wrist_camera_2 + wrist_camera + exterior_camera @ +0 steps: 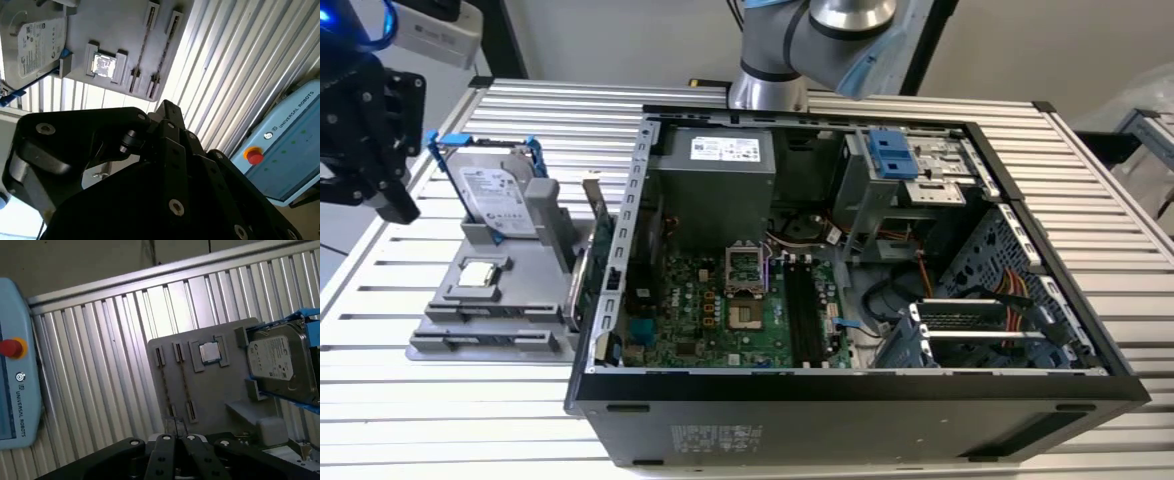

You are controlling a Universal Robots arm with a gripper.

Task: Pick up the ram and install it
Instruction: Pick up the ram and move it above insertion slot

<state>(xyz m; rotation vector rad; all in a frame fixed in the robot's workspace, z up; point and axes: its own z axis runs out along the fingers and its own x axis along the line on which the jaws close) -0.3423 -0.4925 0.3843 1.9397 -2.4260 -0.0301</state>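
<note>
- The ribbed silver metal surface (454, 420) carried everything. The work area was towards the exterior view's left and the computer in the middle.
- The open black desktop computer case (854, 410) lay on its side with the green motherboard (707, 320) exposed. The long black memory slots (801, 315) ran from near to far. I could not tell whether anything was seated in them.
- The flat grey plastic parts tray (215, 390) sat on the surface just beside the case, on the exterior view's left of it.
- The black end effector (176, 434) hung above the tray, well apart from the case. In both wrist views its fingers looked drawn together, with nothing between them.
- The silver hard drive in a blue frame (500, 195) stood upright at the far end of the tray.
- The ram (183, 382), a slim dark circuit-board stick seen edge-on, stood between clips at the near end of the tray. A similar thin line lay just beside it, and I could not tell whether that was a second stick.
- The small square silver processor chip (210, 352) rested in its own pocket, between the ram holders and the drive.
- By my judgement the task had barely begun. The ram was neither grasped nor lifted, so both the pick-up and the installation remained undone.
</note>
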